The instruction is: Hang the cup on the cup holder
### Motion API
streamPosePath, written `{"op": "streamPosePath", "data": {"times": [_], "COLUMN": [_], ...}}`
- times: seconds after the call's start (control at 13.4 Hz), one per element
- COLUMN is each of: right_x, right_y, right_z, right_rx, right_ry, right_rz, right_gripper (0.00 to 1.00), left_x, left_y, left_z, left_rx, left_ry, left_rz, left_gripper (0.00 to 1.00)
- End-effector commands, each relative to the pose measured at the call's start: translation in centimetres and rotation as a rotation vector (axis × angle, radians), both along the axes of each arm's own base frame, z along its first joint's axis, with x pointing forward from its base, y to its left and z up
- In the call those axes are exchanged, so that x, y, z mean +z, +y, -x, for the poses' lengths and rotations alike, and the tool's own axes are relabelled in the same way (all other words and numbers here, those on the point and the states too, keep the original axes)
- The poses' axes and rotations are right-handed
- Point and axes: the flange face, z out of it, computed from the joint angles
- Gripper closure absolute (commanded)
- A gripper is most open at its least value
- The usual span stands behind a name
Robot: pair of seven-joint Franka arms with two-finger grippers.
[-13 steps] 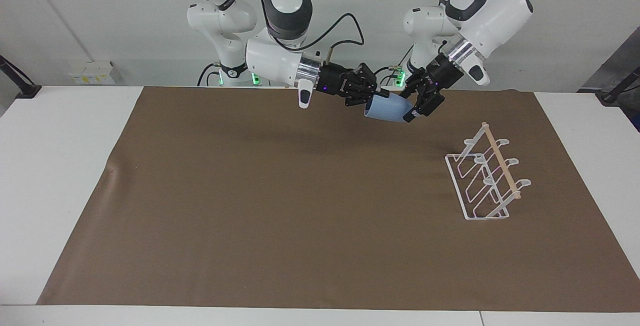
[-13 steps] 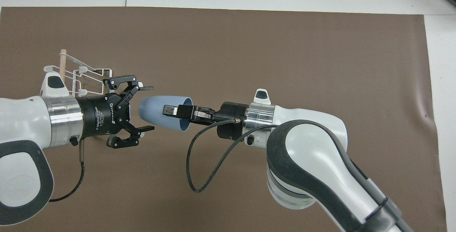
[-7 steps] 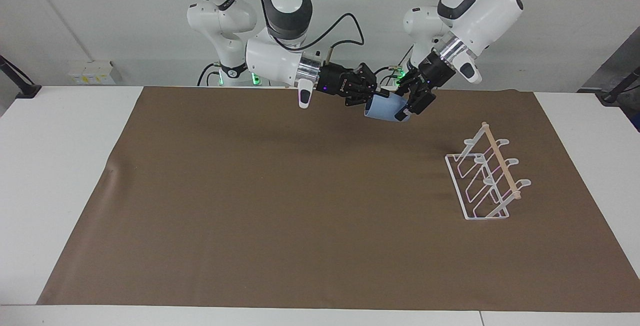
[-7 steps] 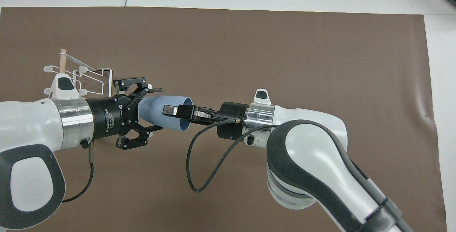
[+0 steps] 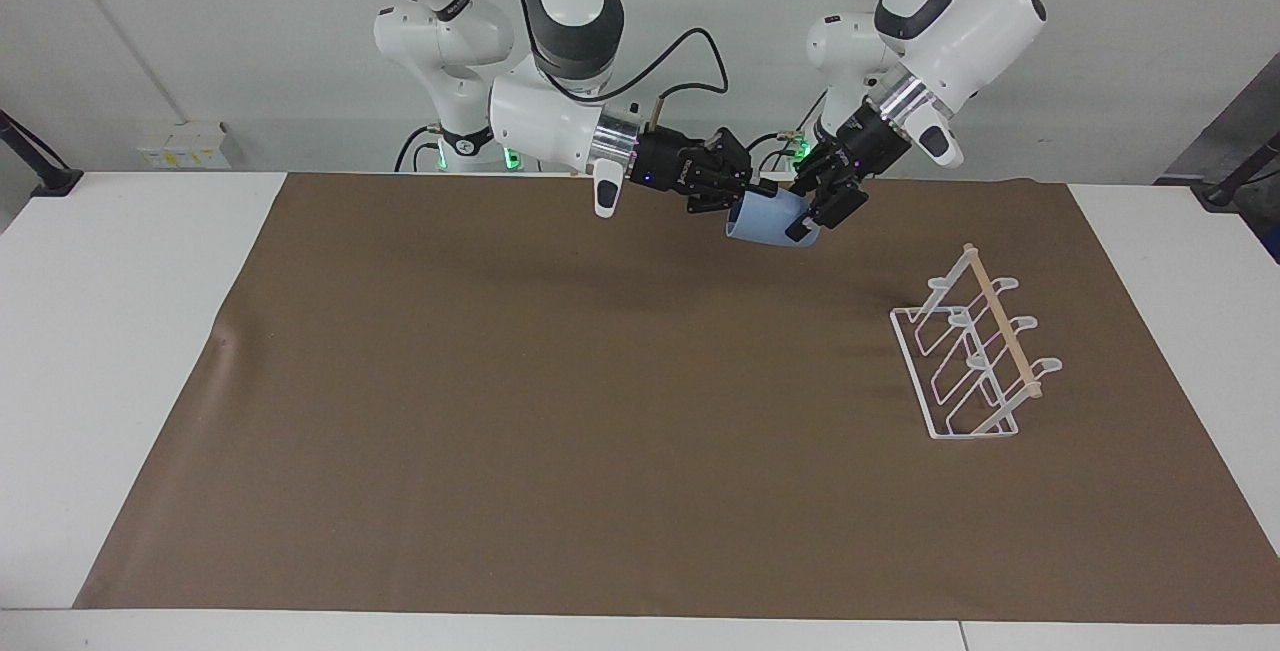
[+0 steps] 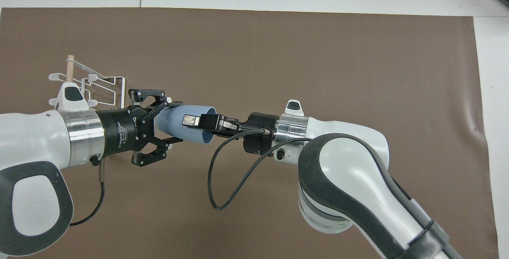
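Overhead view: right tool [image 6: 199,121] pinches cup [image 6: 181,125] rim; left tool [image 6: 169,125] grips its base.

Overhead: left arm [image 6: 35,151] blocks your view of the cup holder [image 6: 99,88]'s near half; cup [image 6: 187,127] base sits buried inside left claw [image 6: 173,123].

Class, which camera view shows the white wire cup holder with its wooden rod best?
The facing view: the white wire cup holder stands whole and unobstructed on the brown mat. In the overhead view the left arm covers much of it, leaving only part of the frame and rod.
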Motion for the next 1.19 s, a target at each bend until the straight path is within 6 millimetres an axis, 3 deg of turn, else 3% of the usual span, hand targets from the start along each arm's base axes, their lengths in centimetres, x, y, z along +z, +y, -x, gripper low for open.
{"op": "streamPosePath", "data": {"times": [0.0, 0.22, 0.59, 0.82, 0.97, 1.12], "right_x": [0.6, 1.1, 2.3, 2.2, 1.8, 3.0], "right_y": [1.0, 1.0, 0.5, -0.5, -2.4, -4.2], "right_z": [1.4, 1.3, 0.2, -0.8, -1.9, -3.2], "right_rx": [-0.075, -0.080, 0.040, 0.163, 0.290, 0.462], "right_ry": [0.048, 0.016, -0.197, -0.375, -0.452, -0.521], "right_rz": [0.016, 0.034, 0.254, 0.471, 0.618, 0.773], "right_gripper": [0.00, 0.00, 0.00, 0.00, 0.00, 0.00], "left_x": [-0.1, -0.2, 0.1, 0.7, 2.1, 3.6], "left_y": [0.6, 1.2, 5.3, 7.3, 8.0, 8.5], "left_z": [0.5, 0.2, -0.8, -1.9, -3.7, -5.7], "left_rx": [0.026, 0.016, -0.031, -0.121, -0.177, -0.201], "left_ry": [-0.001, -0.009, -0.017, -0.101, -0.164, -0.246], "left_rz": [0.002, -0.005, -0.097, -0.312, -0.466, -0.599], "left_gripper": [1.00, 1.00, 1.00, 1.00, 1.00, 1.00]}}
